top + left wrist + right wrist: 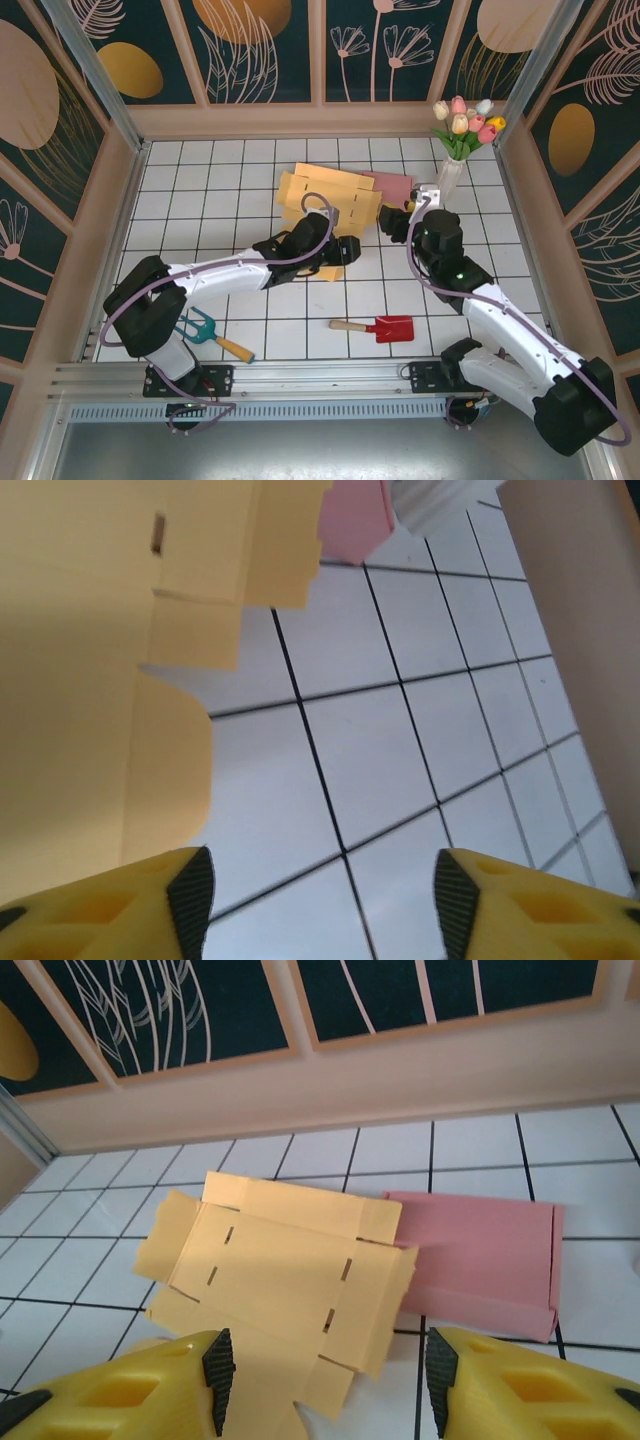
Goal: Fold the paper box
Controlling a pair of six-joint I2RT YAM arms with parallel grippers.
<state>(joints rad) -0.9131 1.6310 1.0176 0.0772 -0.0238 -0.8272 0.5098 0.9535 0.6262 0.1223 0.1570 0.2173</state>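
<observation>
yellow fingers apart and empty, the left gripper (322,898) has the flat yellow paper box (70,680) just beside one finger; right gripper (325,1372), also open and empty, faces the same box, pink box (475,1260) beyond.

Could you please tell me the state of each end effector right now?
Left end effector: open, holding nothing.
Right end effector: open, holding nothing.

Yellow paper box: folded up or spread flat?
Spread, not folded. In the right wrist view the yellow paper box lies open on the tiled table, slots and flaps showing, no box shape formed.
</observation>
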